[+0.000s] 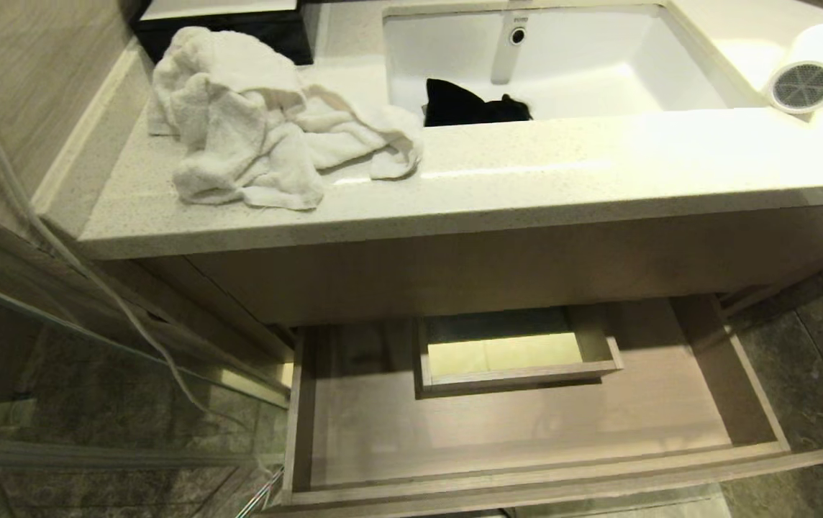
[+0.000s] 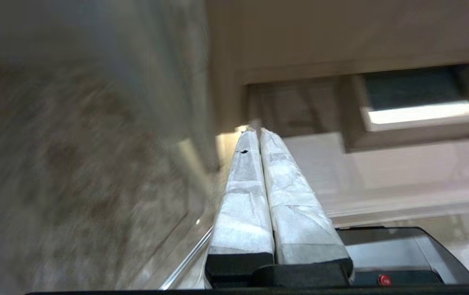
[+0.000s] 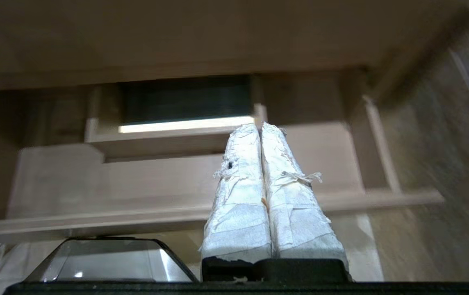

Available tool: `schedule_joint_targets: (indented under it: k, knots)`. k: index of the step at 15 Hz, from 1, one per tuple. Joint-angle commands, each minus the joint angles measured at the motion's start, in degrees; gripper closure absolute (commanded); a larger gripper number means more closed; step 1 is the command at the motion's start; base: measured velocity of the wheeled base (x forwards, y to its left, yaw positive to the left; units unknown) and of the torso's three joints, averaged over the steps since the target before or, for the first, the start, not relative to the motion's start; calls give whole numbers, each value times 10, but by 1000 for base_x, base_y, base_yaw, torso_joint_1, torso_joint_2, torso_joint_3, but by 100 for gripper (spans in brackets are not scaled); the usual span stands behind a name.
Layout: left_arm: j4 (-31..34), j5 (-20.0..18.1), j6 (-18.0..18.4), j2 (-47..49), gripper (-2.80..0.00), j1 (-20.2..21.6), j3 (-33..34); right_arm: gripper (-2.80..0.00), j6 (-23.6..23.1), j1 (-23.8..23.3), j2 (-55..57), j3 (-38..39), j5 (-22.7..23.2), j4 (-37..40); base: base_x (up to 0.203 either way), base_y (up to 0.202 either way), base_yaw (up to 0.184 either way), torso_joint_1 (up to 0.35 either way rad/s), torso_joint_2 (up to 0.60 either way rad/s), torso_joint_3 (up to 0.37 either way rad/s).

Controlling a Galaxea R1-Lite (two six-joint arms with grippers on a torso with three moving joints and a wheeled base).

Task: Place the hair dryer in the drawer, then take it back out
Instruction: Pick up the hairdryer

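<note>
Hair dryer (image 1: 811, 75): white, round dark grille facing out, lying on the counter (image 1: 526, 180) at the far right, beside the sink (image 1: 562, 65); well apart from both grippers.
Drawer (image 1: 526, 432): pale wood grain, pulled out below the counter, nothing lying in it; a small boxed cut-out (image 1: 516, 352) sits at its back middle.
Towel (image 1: 260, 122): white, crumpled in a heap on the counter's left end.
Dark cloth (image 1: 473, 106): black, bunched in the sink near the front wall.
Left gripper (image 2: 257, 133): taped fingers pressed together, holding nothing, hanging low before the drawer's left side.
Right gripper (image 3: 259, 127): taped fingers pressed together, holding nothing, low before the drawer, pointed toward the cut-out.
</note>
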Motion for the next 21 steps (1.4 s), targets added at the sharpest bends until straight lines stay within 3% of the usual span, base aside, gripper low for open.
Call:
schedule_joint_targets:
  k: [1, 11, 21]
  knots:
    - [0, 0, 0, 0, 0, 0, 0, 0, -1, 0, 0, 1, 0, -1, -3, 13, -157, 6, 0, -2]
    - [0, 0, 0, -1, 0, 0, 0, 0, -1, 0, 0, 1, 1, 0, -1, 16, -151, 2, 2, 2]
    - [0, 0, 0, -1, 0, 0, 0, 0, -2, -1, 0, 1, 1, 0, 0, 0, 0, 0, 0, 0]
